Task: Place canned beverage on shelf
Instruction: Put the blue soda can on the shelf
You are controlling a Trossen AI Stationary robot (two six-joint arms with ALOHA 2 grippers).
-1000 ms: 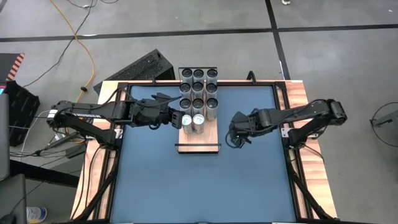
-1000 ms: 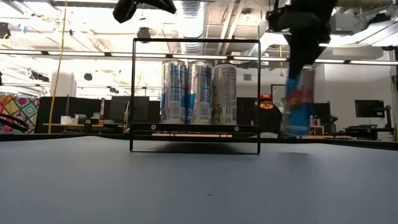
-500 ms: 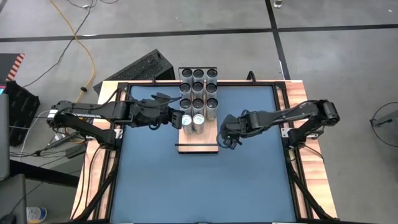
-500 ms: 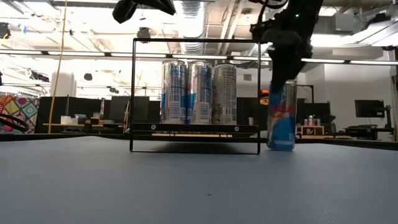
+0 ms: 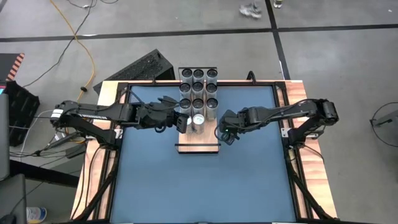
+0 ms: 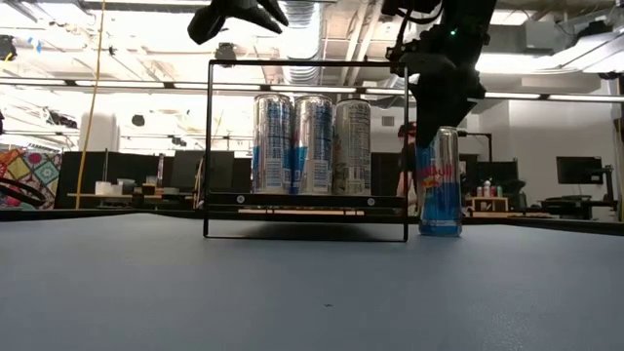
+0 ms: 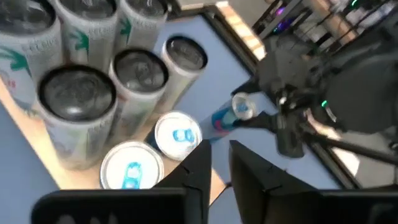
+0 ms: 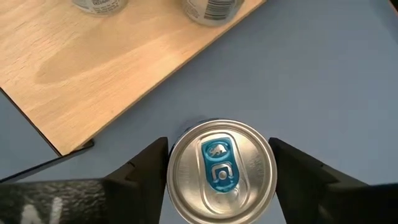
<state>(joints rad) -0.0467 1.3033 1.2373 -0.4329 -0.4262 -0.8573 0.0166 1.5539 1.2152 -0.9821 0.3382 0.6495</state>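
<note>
A blue-and-silver beverage can [image 6: 439,181] stands upright with its base on the blue table, just off the right edge of the shelf [image 5: 199,140]. The shelf is a light-wood board [image 8: 112,56] with black end rails [image 6: 307,62], and several silver cans [image 5: 198,92] stand on it. My right gripper [image 8: 221,163] hangs over the blue can [image 8: 221,165], pointing down and open, with one finger close to each side of the can's top. My left gripper [image 7: 221,167] hovers above the shelf's near cans [image 7: 177,134]. Only a narrow gap parts its fingers, and it holds nothing.
Wooden strips [image 5: 99,155] edge the table. A dark wedge-shaped box lies on the floor beyond the far left corner. The near end of the board [image 5: 199,138] is bare, and open blue table [image 5: 205,186] lies toward the near edge.
My right gripper has carried the blue can toward the table's left and down, up to the shelf's right edge. The can hung tilted and clear of the table before. Now it stands upright on the table.
</note>
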